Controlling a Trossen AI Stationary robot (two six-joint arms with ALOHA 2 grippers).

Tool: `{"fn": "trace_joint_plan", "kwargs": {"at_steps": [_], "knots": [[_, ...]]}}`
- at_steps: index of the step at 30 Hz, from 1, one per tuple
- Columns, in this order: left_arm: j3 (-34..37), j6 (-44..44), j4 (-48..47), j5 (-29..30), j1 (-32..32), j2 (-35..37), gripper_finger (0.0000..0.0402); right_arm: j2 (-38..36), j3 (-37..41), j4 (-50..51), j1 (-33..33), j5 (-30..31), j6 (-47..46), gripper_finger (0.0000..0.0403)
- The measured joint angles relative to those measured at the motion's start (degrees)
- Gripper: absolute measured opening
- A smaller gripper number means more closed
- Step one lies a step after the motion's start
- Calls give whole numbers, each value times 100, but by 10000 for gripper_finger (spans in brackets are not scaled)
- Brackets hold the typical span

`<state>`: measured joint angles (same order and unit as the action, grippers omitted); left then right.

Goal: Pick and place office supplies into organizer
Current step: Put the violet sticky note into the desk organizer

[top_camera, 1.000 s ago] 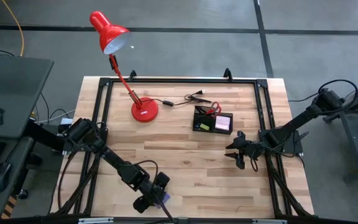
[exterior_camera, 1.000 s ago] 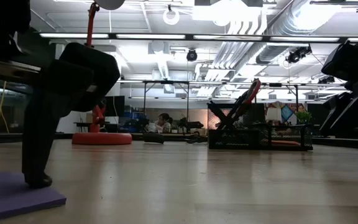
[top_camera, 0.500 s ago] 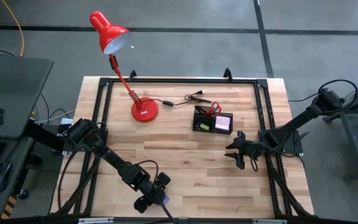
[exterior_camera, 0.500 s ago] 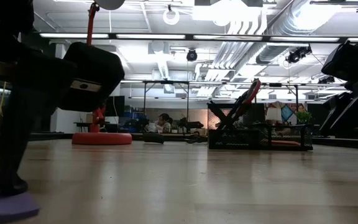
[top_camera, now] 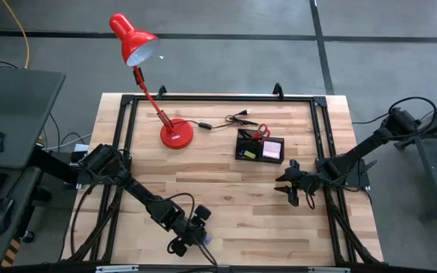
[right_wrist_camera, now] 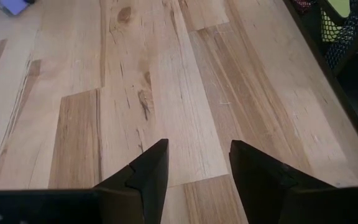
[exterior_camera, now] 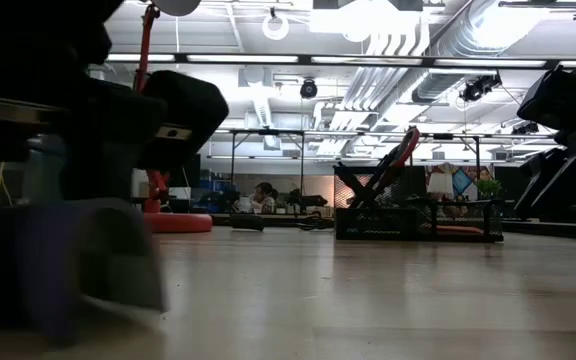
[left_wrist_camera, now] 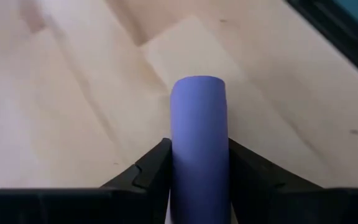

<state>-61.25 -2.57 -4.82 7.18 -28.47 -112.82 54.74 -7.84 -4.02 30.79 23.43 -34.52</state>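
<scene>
My left gripper [top_camera: 190,240] is near the table's near edge, shut on the blue-purple note pad [left_wrist_camera: 199,124]. In the low view the pad [exterior_camera: 93,255] shows blurred, bent into an arch at the far left. The black organizer [top_camera: 241,144] stands right of the table's middle. It holds the red-handled scissors [top_camera: 259,133], a pink note pad [top_camera: 272,150] and a small yellow piece [top_camera: 249,154]. My right gripper [top_camera: 291,186] waits near the table's right side, below the organizer in the picture. It [right_wrist_camera: 197,149] is open, with bare wood between its fingers. My left gripper pinches the note pad between its two fingers [left_wrist_camera: 157,165], squeezed from two sides into a curve. The pad is bent into a curve in the hold and sticks out past the fingertips. Whether its lower edge still rests on the table I cannot tell.
A red desk lamp [top_camera: 136,42] stands on its round base [top_camera: 176,135] at the far left. A black cable with plug [top_camera: 230,119] lies behind the organizer. A black metal frame [top_camera: 127,102] runs around the tabletop. Bare wood lies between the two grippers.
My left gripper has shut on the blue-purple note pad. The pad lay flat on the table under one finger a second ago. It has been drawn up between the fingers and is now bent into a curve. My right gripper has kept still.
</scene>
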Motion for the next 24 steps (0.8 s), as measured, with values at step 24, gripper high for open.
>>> {"fn": "trace_joint_plan", "kwargs": {"at_steps": [24], "knots": [[14,-1158,781,1203,212,-37,122,0,0,-1,-2,1,0,161]]}}
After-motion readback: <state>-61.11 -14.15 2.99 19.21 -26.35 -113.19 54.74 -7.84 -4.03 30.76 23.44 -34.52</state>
